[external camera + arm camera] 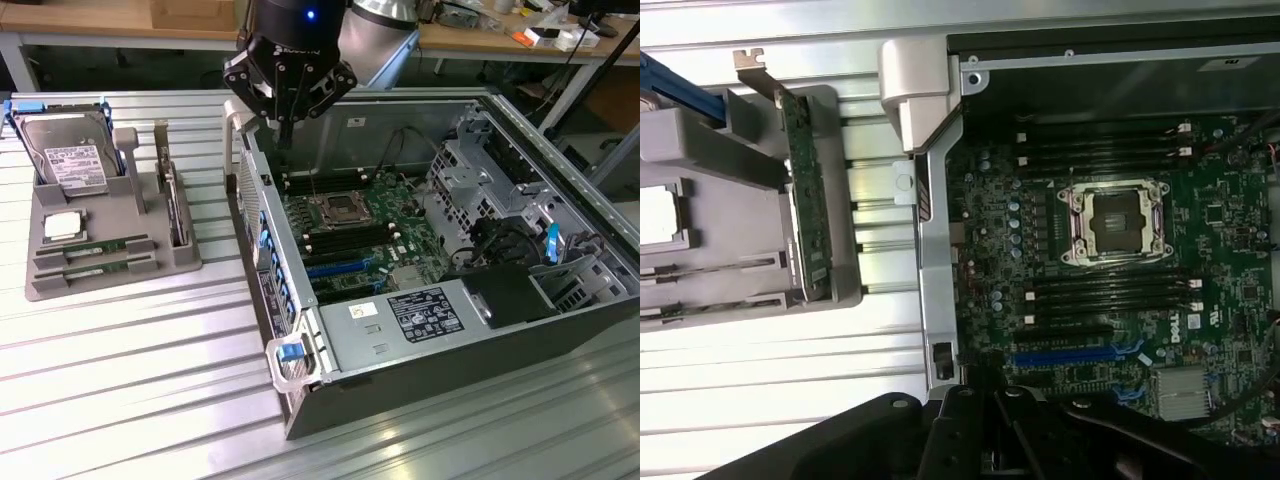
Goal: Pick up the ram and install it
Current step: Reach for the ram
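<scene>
Two ram sticks, thin and green, stand on their long edges in the front slots of the grey holder at the exterior view's left. In the wrist view they show as narrow strips in that holder. My gripper hangs over the open computer case's rear corner, above the motherboard, well apart from the ram. Its fingers are shut with nothing visible between them. In the wrist view the dark gripper sits over the board's edge near the blue slot. Black memory slots run beside the empty processor socket.
The holder also carries a silver hard drive, a square processor chip and an upright green card with a metal bracket. The case wall, drive cage, cables and power supply crowd the case. A ribbed metal table lies around.
</scene>
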`<state>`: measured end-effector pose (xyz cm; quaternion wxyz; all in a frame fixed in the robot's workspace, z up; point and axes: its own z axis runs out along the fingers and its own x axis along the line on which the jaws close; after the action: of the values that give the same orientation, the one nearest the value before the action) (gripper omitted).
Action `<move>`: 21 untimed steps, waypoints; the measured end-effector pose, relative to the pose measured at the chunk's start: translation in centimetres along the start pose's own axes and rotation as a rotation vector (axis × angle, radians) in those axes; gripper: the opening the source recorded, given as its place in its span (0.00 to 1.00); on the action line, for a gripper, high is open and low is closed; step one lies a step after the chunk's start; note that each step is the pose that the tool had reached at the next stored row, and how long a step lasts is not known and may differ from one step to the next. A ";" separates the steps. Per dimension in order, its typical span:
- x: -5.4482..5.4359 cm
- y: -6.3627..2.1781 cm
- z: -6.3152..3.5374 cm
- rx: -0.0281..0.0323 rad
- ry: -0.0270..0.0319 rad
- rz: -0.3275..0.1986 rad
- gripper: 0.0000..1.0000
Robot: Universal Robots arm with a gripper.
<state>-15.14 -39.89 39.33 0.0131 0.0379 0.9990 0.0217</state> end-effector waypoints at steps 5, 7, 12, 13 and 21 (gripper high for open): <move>0.5 -0.04 -0.02 0.0000 0.0000 0.000 0.10; 0.9 -0.07 -0.02 -0.0001 -0.0001 0.000 0.10; 2.0 -0.15 -0.06 0.0000 0.0000 0.000 0.10; 2.3 -0.17 -0.07 0.0001 0.0000 0.000 0.10; 4.1 -0.31 -0.11 0.0000 0.0000 0.000 0.10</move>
<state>-19.22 -39.89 39.33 0.0131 0.0379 0.9990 0.0217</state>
